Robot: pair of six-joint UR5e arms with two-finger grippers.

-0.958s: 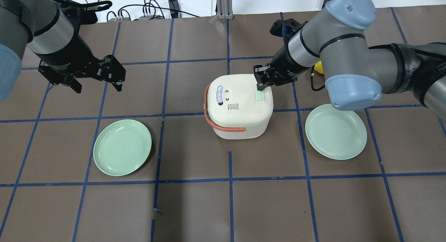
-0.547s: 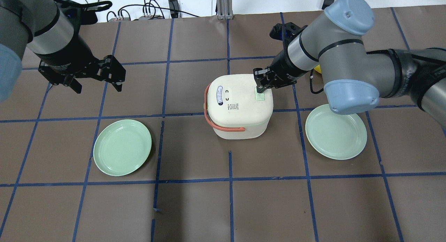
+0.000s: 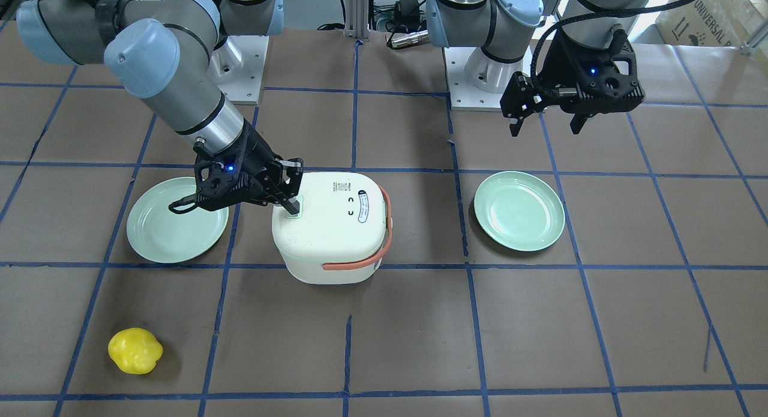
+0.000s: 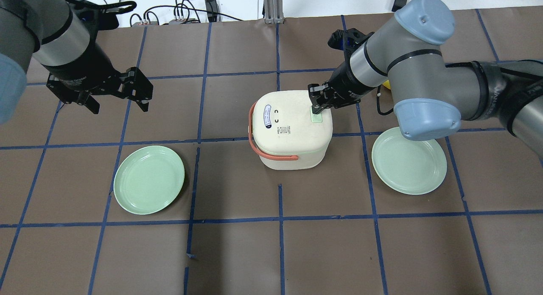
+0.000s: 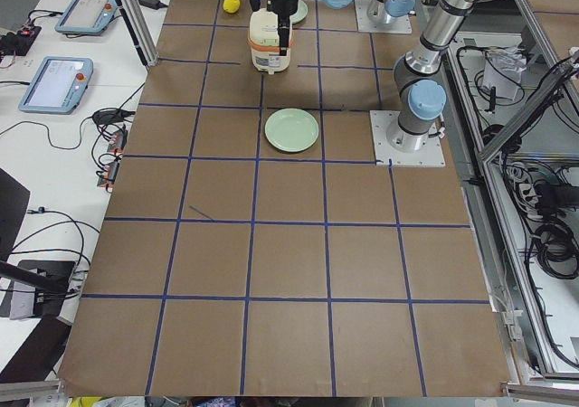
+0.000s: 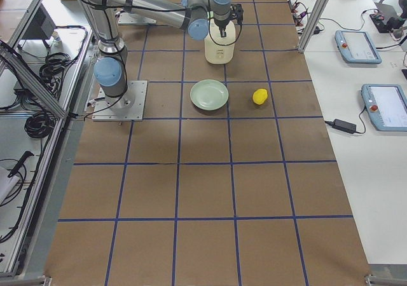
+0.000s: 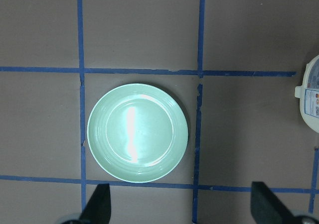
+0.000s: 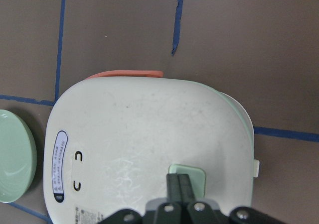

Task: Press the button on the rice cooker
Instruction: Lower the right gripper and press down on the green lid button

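The white rice cooker (image 4: 288, 129) with an orange handle stands mid-table. A pale green button (image 4: 318, 118) sits on its lid near the right edge. My right gripper (image 4: 316, 109) is shut, and its tips rest on the button (image 8: 197, 174), as the right wrist view (image 8: 179, 181) and the front view (image 3: 293, 206) show. My left gripper (image 4: 118, 105) is open and empty. It hovers well to the left of the cooker, above a green plate (image 7: 137, 133).
One green plate (image 4: 148, 179) lies front-left of the cooker and another (image 4: 409, 160) front-right, under my right arm's elbow. A yellow lumpy object (image 3: 135, 350) lies on the table's far side, beyond the right plate. Blue tape lines grid the brown table.
My right gripper has stayed in place, and its shut tips still rest on the green button. The left arm and the cooker have not moved.
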